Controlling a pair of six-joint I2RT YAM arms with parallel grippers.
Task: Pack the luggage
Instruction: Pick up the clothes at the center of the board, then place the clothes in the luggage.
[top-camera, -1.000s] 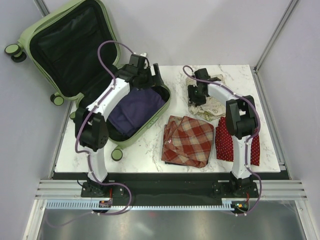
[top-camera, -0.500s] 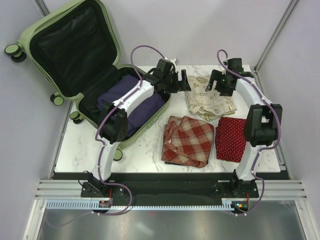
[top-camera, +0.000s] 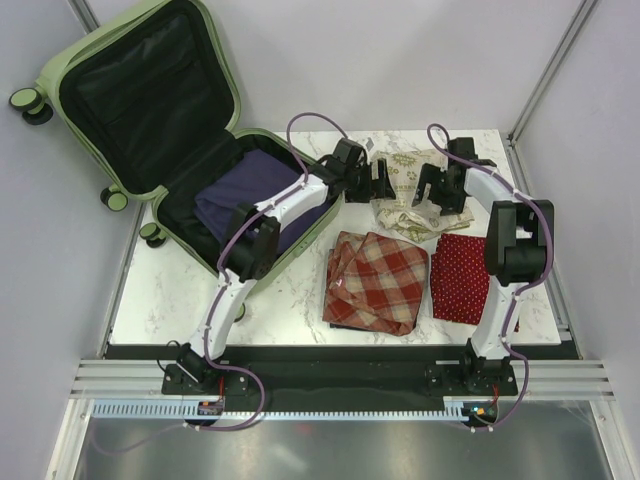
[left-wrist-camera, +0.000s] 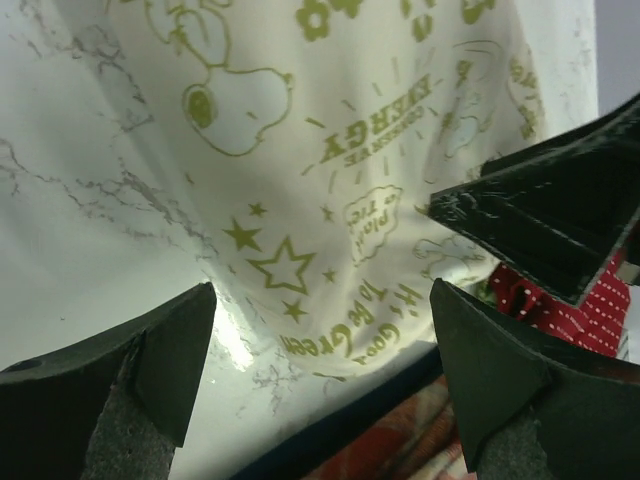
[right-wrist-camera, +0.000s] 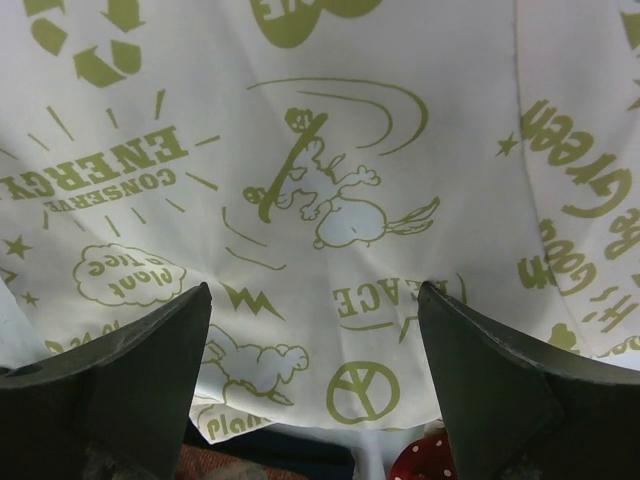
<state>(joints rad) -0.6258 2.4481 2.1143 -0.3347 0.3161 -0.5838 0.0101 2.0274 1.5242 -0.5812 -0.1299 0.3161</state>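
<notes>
The pale green luggage (top-camera: 48, 72) lies open at the back left, lid propped up, with a folded navy garment (top-camera: 235, 190) in its base. A white cloth printed with green cartoons (top-camera: 408, 170) lies spread on the table's back middle. My left gripper (top-camera: 380, 180) stands open just over the cloth's left edge (left-wrist-camera: 330, 150), nothing between its fingers (left-wrist-camera: 150, 370). My right gripper (top-camera: 433, 195) is open too, low over the cloth's right part (right-wrist-camera: 330, 120). In the left wrist view the right gripper's black finger (left-wrist-camera: 540, 215) shows close by.
A folded red plaid cloth (top-camera: 375, 280) lies in front of the printed cloth, and a red polka-dot cloth (top-camera: 462, 275) to its right by the right arm. The marble table (top-camera: 180, 290) ends at metal frame posts on both sides.
The left arm swung out of the luggage and right to the printed cloth. The right gripper opened, let the cloth go spread out, lifted back, then came down at its right side.
</notes>
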